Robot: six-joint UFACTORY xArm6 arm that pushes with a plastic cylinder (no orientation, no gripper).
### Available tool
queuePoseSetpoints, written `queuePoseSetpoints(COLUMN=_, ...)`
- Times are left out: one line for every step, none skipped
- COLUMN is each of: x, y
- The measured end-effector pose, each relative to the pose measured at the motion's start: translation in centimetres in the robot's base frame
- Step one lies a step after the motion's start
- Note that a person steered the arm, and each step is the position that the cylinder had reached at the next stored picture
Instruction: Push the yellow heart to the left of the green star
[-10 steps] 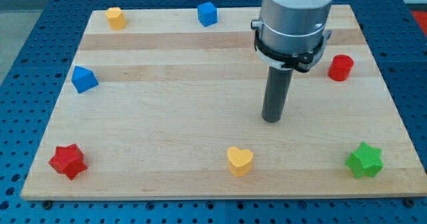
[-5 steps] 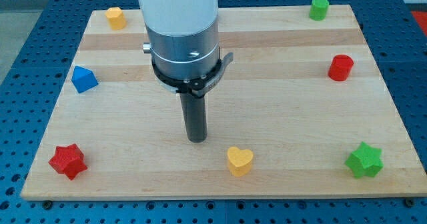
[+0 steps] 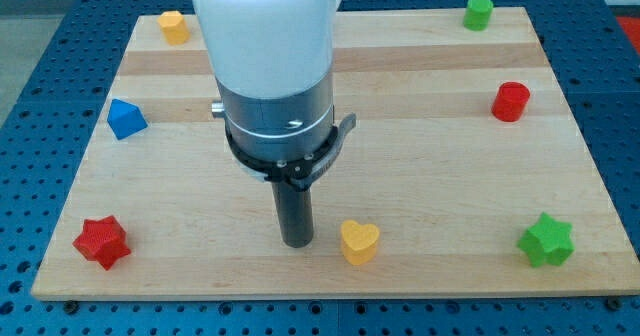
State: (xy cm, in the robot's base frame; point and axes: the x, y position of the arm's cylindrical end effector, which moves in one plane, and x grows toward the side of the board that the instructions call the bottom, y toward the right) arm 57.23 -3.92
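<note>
Pale wooden counter [image 3: 420, 176] is carrying the blocks — my tip [image 3: 297, 243] is sitting just left of the yellow heart-shaped block [image 3: 359, 242], the green star-shaped block [image 3: 546, 241] lying far right; no jaws here to report.

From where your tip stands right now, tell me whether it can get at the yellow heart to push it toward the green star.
Probably yes. My tip stands just to the view's left of the yellow heart, nothing between them, and the board looks bare from the heart to the green star.
</note>
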Motion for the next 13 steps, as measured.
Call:
queuePoseSetpoints(x=0.1, y=2.9)
queuePoseSetpoints(x=0.1, y=7.0)
queuePoseSetpoints(x=0.1, y=5.2)
queuePoseSetpoints(x=1.3, y=2.9)
queuePoseSetpoints(x=2.0, y=4.7)
queuePoseSetpoints(x=1.7, y=9.8)
queuePoseSetpoints(x=1.3, y=12.8)
queuePoseSetpoints(x=1.3, y=10.5)
queuePoseSetpoints(x=0.8, y=8.8)
queuePoseSetpoints(x=-1.1, y=9.2)
queuePoseSetpoints(x=-1.8, y=10.0)
queuePoseSetpoints(x=-1.8, y=13.4)
queuePoseSetpoints(x=-1.8, y=14.9)
